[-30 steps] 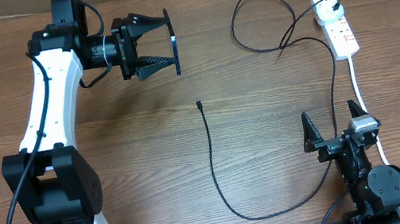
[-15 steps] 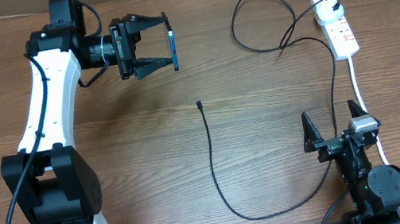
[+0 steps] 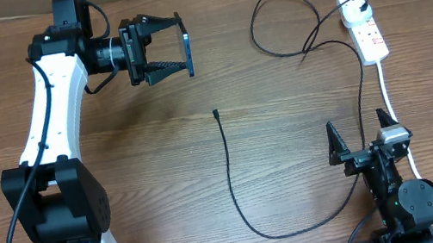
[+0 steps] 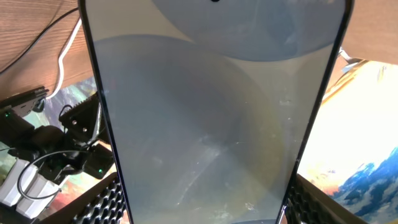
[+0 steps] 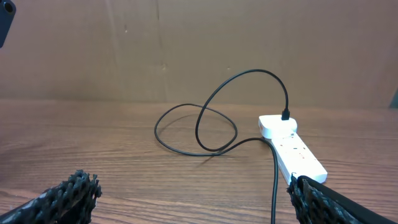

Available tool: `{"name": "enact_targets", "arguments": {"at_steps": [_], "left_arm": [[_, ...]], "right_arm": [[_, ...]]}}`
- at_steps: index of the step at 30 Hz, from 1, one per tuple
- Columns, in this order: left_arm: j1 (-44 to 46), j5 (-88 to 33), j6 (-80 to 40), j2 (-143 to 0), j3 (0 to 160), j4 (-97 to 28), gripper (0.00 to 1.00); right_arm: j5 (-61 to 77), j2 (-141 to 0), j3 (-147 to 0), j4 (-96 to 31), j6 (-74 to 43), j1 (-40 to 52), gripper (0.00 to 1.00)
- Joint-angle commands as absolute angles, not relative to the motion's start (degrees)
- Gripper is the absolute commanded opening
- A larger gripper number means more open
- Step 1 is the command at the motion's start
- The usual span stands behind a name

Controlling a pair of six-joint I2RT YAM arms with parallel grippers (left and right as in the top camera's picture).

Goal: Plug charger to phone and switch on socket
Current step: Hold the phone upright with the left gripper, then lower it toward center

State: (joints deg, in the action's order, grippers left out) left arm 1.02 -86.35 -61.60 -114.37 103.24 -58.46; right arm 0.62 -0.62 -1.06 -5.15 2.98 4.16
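My left gripper (image 3: 174, 47) is shut on the phone (image 3: 187, 44) and holds it edge-on above the table at the back left. In the left wrist view the phone's pale blue-grey screen (image 4: 211, 118) fills the frame between my fingers. The charger cable (image 3: 231, 176) lies on the table, its small plug tip (image 3: 215, 113) free at the middle, below and right of the phone. The white socket strip (image 3: 365, 28) lies at the back right with a black plug in it; it also shows in the right wrist view (image 5: 292, 149). My right gripper (image 3: 365, 137) is open and empty at the front right.
The cable makes a loop (image 3: 284, 23) left of the socket strip, also seen in the right wrist view (image 5: 205, 124). The strip's thick white cord (image 3: 392, 102) runs down past my right arm. A brown board (image 5: 186, 43) stands behind the table.
My left gripper with the phone has held still. The right arm and the cable have not moved.
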Motion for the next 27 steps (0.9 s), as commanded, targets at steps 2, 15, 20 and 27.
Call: {"name": "enact_targets", "arguments": {"at_steps": [2,15,20,27], "left_arm": [[0.62,-88.09,-62.19,-111.96,103.37,-58.19,0.50],[0.67,-88.07,-62.11,-111.96,103.37,-58.15,0.50],[0.60,-86.96,-61.78,-111.96,103.37,-57.76,0.50],[0.62,-82.26,-61.69,-111.96,103.37,-57.78,0.50]], "right_arm": [[0.08,-0.16,-0.47,-4.86,3.07,4.16,1.00],[0.08,-0.16,-0.47,-4.86,3.07,4.16,1.00],[0.08,-0.16,-0.47,-4.86,3.07,4.16,1.00],[0.08,-0.16,-0.47,-4.86,3.07,4.16,1.00]]}}
